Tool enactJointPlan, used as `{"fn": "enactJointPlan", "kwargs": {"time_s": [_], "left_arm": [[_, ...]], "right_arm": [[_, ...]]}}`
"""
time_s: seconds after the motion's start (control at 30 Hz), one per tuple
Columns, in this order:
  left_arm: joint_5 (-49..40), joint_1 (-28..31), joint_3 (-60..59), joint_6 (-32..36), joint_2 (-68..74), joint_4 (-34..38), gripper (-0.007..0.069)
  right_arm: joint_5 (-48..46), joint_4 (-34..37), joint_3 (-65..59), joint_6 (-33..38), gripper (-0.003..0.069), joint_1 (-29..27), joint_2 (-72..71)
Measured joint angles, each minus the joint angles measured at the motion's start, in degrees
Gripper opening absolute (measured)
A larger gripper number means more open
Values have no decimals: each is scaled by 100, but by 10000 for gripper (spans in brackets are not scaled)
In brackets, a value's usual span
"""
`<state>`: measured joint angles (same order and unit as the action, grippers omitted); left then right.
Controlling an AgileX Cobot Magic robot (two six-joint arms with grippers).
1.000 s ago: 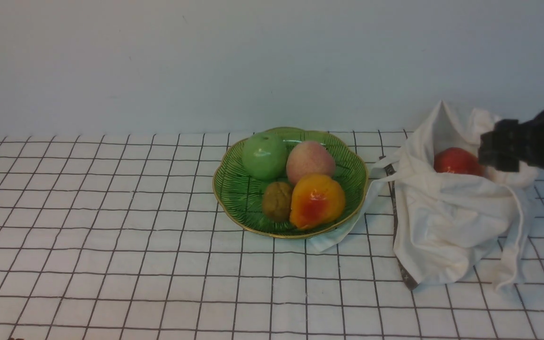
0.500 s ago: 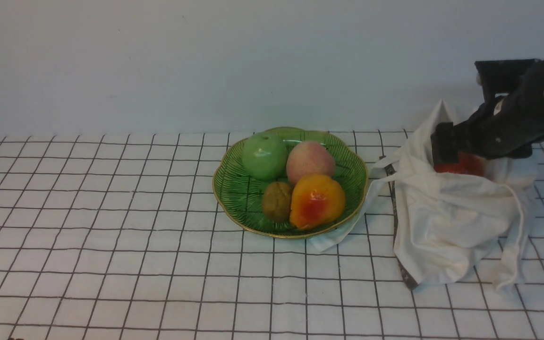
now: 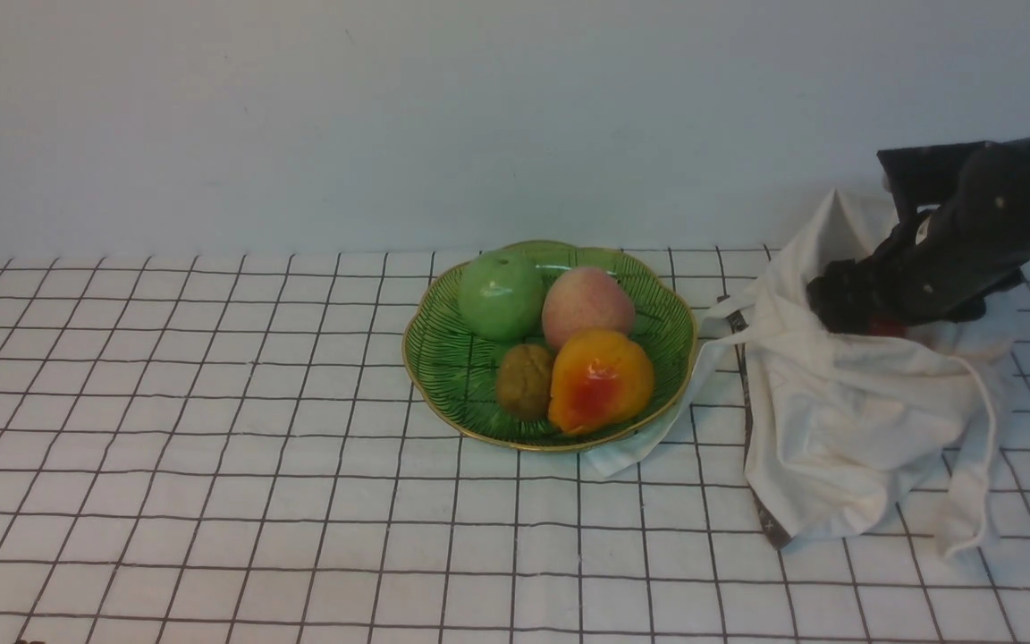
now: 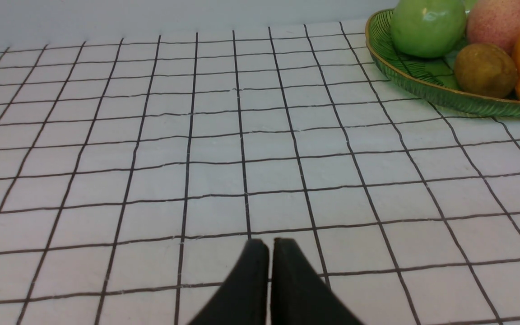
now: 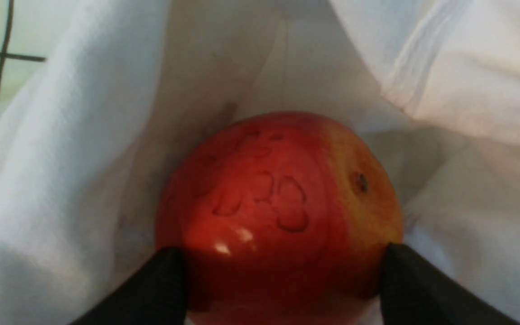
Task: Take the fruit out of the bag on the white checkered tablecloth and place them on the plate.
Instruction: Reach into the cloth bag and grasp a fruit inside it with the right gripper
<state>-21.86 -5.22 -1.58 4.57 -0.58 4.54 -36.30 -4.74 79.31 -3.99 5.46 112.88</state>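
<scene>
A white cloth with a grid of thin dark lines (image 3: 211, 447) covered the table. On its right side lay the crumpled soft white cloth bag (image 3: 846, 420), just beside the shallow green gold-rimmed plate (image 3: 669, 333). The glossy round red fruit (image 5: 278, 194) sat inside the bag's mouth. The right gripper (image 5: 280, 266) was in there too, fingers pressed against the fruit's two sides. The left gripper (image 4: 271, 243) hovered over the gridded cloth, fingers nearly touching, holding nothing.

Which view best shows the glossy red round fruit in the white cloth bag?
Right wrist view: the glossy red round fruit fills the frame, close-up. Front view shows only a red sliver under the right gripper; left wrist view shows none.
</scene>
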Motion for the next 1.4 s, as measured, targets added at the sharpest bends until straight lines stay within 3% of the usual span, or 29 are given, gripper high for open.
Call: {"fn": "enactJointPlan", "kwargs": {"time_s": [0.1, 0.17, 0.2, 0.27, 0.4, 0.53, 0.7, 0.83, 0.87, 0.9, 0.97, 1.03, 1.27, 1.4], "left_arm": [[0, 0, 0, 0, 0, 0, -8], [0, 0, 0, 0, 0, 0, -8], [0, 0, 0, 0, 0, 0, -8], [0, 0, 0, 0, 0, 0, -8], [0, 0, 0, 0, 0, 0, -8], [0, 0, 0, 0, 0, 0, -8], [0, 0, 0, 0, 0, 0, -8], [0, 0, 0, 0, 0, 0, -8], [0, 0, 0, 0, 0, 0, -8], [0, 0, 0, 0, 0, 0, -8], [0, 0, 0, 0, 0, 0, -8], [0, 0, 0, 0, 0, 0, -8], [0, 0, 0, 0, 0, 0, -8], [0, 0, 0, 0, 0, 0, -8]], "right_arm": [[-108, -55, 75, 0, 431, 0, 0], [-307, -106, 207, 13, 247, 0, -12], [-323, -106, 217, 13, 225, 0, -19], [-511, -130, 329, 13, 57, 0, -76], [-650, -198, 438, 13, -6, 0, -244], [-682, -241, 461, 18, -6, 0, -303], [-648, -211, 461, 66, 92, 0, -292], [-599, -181, 461, 100, 365, 0, -157], [-603, -181, 461, 100, 377, 0, -146], [-584, -181, 461, 100, 470, 0, -64], [-544, -181, 461, 105, 588, 0, 56], [-507, -181, 461, 104, 650, 0, 179], [-423, -163, 471, 104, 692, 0, 444], [-406, -163, 478, 104, 653, 0, 467]]}}
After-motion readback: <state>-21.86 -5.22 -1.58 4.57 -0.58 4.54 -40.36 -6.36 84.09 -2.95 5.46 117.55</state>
